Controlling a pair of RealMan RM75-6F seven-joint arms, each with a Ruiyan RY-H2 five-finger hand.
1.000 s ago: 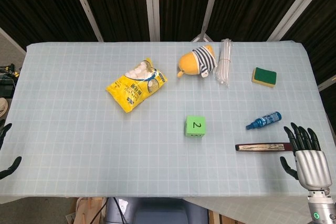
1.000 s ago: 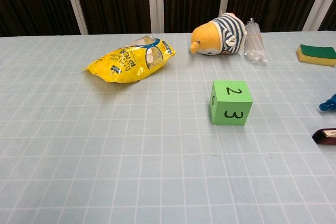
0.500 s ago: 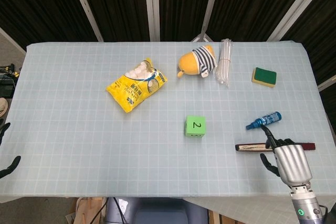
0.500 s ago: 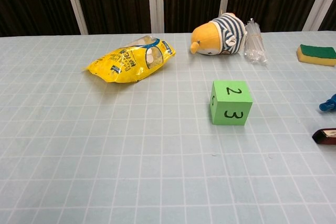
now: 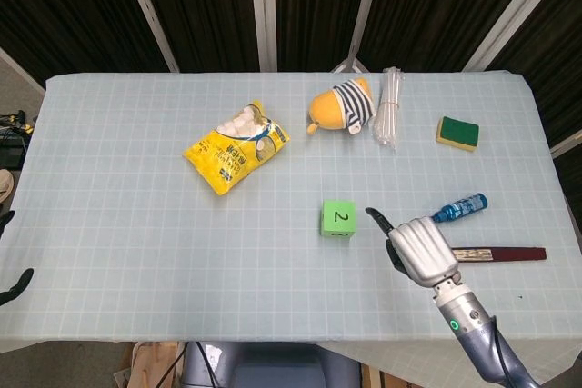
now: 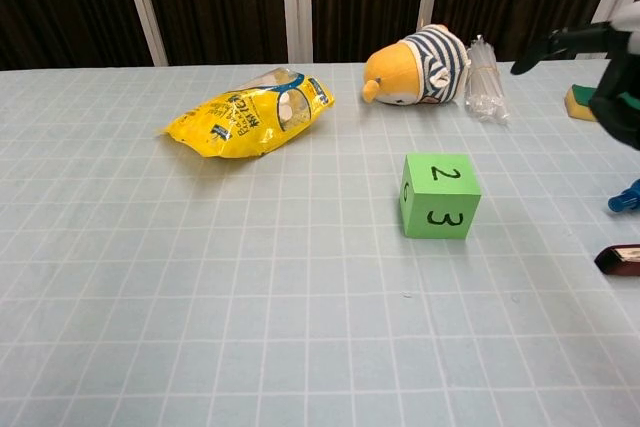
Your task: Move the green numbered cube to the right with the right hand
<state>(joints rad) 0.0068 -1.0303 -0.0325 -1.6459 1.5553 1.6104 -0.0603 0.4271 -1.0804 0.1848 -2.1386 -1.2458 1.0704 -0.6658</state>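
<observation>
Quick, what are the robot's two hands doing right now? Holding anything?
Left hand: only dark fingertips show at the table's edge, holding nothing; open or closed cannot be told.
Right hand: open, empty, beside the cube, not touching it.

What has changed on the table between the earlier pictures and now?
The right hand moved leftward across the table toward the green cube, crossing over the dark flat stick. It holds nothing and does not yet touch the cube. The cube and the other things stayed in place.
</observation>
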